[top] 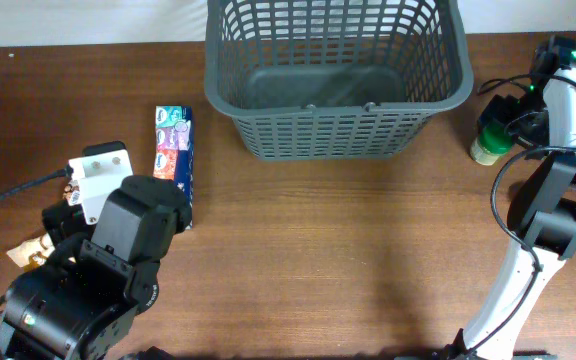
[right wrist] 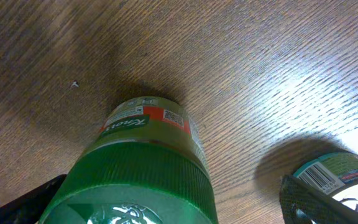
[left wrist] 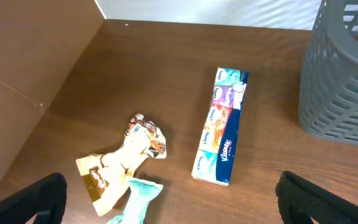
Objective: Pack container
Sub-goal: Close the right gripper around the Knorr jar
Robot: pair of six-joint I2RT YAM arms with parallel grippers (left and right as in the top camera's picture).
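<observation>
1. Bench. Brown wood grain, carrying every item below.

2. Basket. Dark grey plastic with lattice sides and a solid floor, visible through the open top. It stands upright at the far edge of the bench, slightly right of the middle. One corner of its wall shows at the right of the left wrist view.

3. Left hand. It is over the near-left corner of the bench. Its two dark fingers are spread wide with nothing between them. It touches none of the items.

4. Right hand. It is by the right edge of the bench, above the jar. Its fingers are spread wide and are not clamped on anything. The jar's lid fills much of the gap in the wrist view. Whether a finger touches the lid cannot be told.

5. Tissue pack. A long flat multi-pack printed in blue and other colours. It lies flat to the left of the basket, apart from it, with its length running from the far edge to the near edge.

6. Jar. It has a green ribbed lid and a green and red label. It stands upright near the right edge, just right of the basket.

7. Can. Only part of its green label with a barcode shows. It stands near the jar, apart from it.

8. Wrappers. Crumpled brown and white packets with a teal one against them. They lie near the left edge, left of the tissue pack.
</observation>
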